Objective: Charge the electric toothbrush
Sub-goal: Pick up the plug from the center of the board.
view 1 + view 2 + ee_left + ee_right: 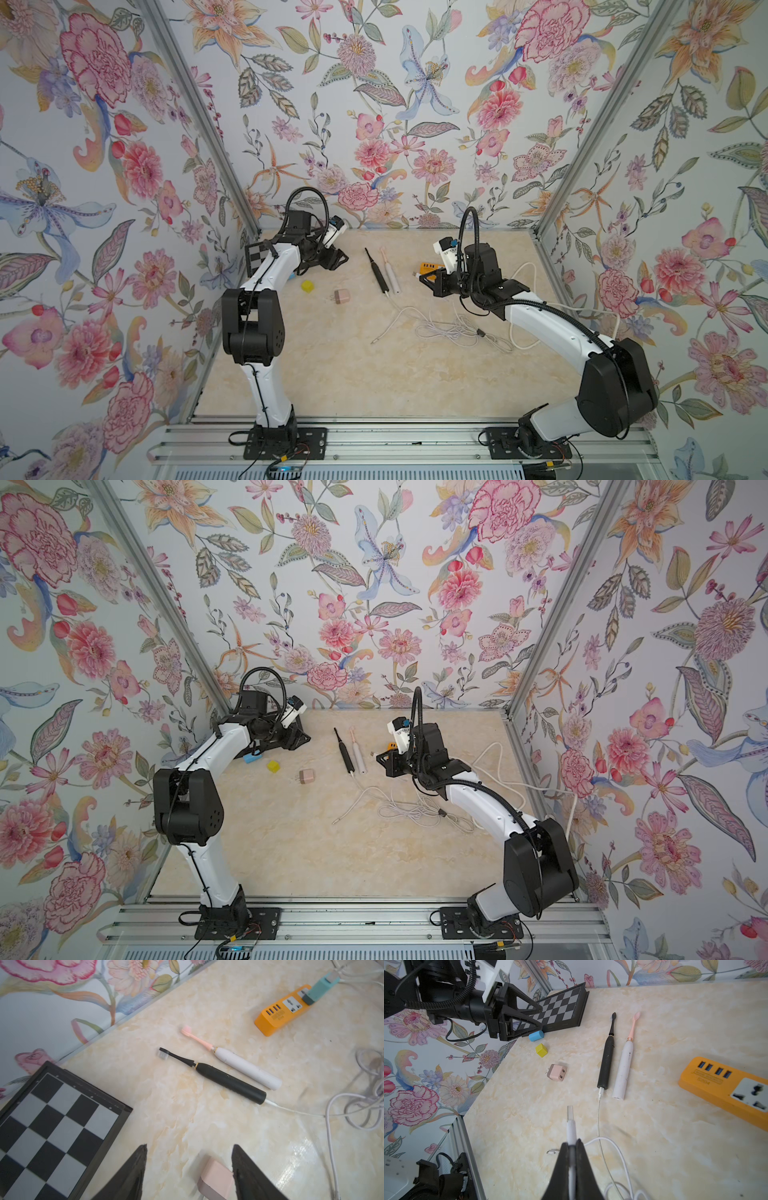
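The right claw (572, 1141) pinches a white cable plug (571, 1126). The left claw (189, 1146) gapes empty, pink adapter (216, 1180) near, seemingly untouched. The black toothbrush (606, 1064) lies on the surface (654, 1147), thin cable (600, 1118) plugged in.

left arm (270, 266): we saw it up from its base, elbow bent sharp, forearm reaching to the far left corner.
left gripper (190, 1147): pointed down at the table, well above it; we noted jaws well apart.
right arm (552, 320): elbow was bent, forearm stretched toward the table's middle.
right gripper (572, 1142): level, facing left; jaws were pinched tight on a white cable plug (571, 1128), which stuck out past the tips.
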You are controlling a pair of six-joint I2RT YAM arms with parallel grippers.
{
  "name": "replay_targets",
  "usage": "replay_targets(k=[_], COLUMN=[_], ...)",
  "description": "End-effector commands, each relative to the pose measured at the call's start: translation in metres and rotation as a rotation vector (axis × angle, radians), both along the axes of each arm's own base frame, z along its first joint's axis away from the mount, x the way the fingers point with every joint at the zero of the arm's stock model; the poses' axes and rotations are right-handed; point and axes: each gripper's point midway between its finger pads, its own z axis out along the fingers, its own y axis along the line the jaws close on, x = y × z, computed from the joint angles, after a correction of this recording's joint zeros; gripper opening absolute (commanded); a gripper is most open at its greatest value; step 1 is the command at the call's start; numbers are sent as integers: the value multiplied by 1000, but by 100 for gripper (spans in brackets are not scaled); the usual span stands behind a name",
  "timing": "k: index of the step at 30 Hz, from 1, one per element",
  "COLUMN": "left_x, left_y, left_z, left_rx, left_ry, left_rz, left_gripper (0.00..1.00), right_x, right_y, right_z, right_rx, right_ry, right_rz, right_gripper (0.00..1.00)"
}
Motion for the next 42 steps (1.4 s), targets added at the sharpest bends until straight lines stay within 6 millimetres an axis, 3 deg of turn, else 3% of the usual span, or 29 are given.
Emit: replay_targets(k=[1, 9, 13, 18, 25, 30, 37, 39, 42], left_x=[-32, -25, -28, -42, -48, -47, -63, -67, -73], left_y=[-13, 19, 30, 29, 20, 24, 27, 26, 22], left_z=[-26, -63, -80, -91, -107, -128, -140, -141, -141], left_rx=[-15, 82, 131, 120, 55, 95, 169, 187, 208], left_ry=[90, 123, 141, 177, 254, 305, 327, 320, 318], left_rz=[-202, -160, -159, -206, -237, -200, -212, -224, -248], left_gripper=[70, 71, 78, 82, 80, 79, 61, 44, 30], right_x=[-9, -14, -15, -13, -14, -16, -17, -18, -19], right_y=[1, 2, 5, 7, 9, 8, 8, 9, 10], right_z=[12, 5, 7, 10, 11, 12, 18, 20, 21], right_rx=[30, 32, 36, 31, 25, 24, 26, 28, 28], right_ry=[-13, 19, 30, 32, 38, 37, 30, 28, 26], right_rz=[29, 40, 59, 63, 73, 72, 68, 71, 74], right_gripper=[0, 0, 0, 0, 0, 0, 0, 0, 0])
